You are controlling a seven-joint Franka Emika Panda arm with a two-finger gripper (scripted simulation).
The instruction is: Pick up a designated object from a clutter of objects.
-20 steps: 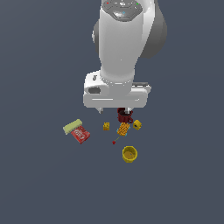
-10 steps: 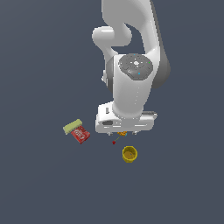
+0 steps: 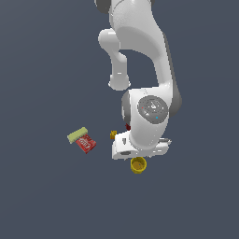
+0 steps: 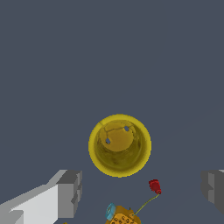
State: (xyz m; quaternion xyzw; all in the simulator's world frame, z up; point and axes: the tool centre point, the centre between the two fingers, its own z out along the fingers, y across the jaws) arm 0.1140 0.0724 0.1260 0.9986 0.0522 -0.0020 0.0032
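The small bright yellow round cup (image 3: 138,165) stands upright on the dark floor, partly under the white arm's hand in the exterior view. In the wrist view I look straight down into the yellow cup (image 4: 119,145), thick rim and open mouth facing me. My gripper (image 4: 142,190) is open and empty; its grey fingertips (image 4: 70,192) stand wide apart above the floor, beside the cup and not around it. The yellow-orange patterned piece (image 4: 122,216) lies near the cup. A tiny yellow cube (image 3: 113,135) and a sliver of the dark red mug (image 3: 127,126) peek from behind the arm.
A red box (image 3: 86,143) and a pale green block (image 3: 77,135) lie together toward the exterior view's left. A small red bit (image 4: 154,186) on a thin stem lies by the patterned piece. The arm's body hides most of the other clutter.
The arm has swung down and toward the yellow cup, so its hand now sits just above it and covers the mug and patterned piece. The objects have not moved.
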